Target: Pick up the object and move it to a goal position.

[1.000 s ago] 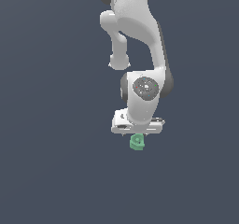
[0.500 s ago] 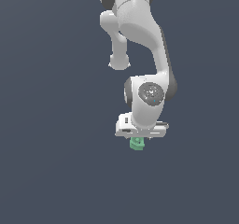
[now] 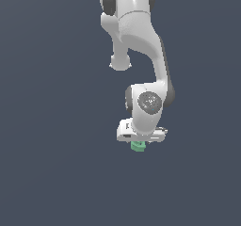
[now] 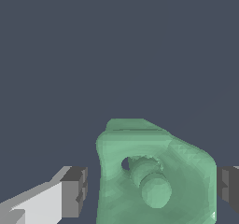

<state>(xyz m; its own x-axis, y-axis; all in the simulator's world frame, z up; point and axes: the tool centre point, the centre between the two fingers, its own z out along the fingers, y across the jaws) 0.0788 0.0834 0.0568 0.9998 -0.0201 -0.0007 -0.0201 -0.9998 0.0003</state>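
Note:
The object (image 4: 154, 176) is a small light-green chunky block with a round hollow and a peg-like stub on its face. It fills the space between my gripper's (image 4: 151, 192) two fingers. One grey fingertip (image 4: 74, 190) stands a short gap away from the block. The other fingertip (image 4: 229, 188) is almost at the block's opposite side. The gripper is open around the object. In the exterior view the white hand hangs right over the object (image 3: 137, 147), hiding its upper part, and the gripper (image 3: 139, 143) points straight down.
A plain dark grey-blue floor (image 3: 56, 173) lies all around. No other objects, containers or edges show in either view.
The hand has sunk lower over the green block, so less of the block shows beneath it. The block itself has stayed where it was.

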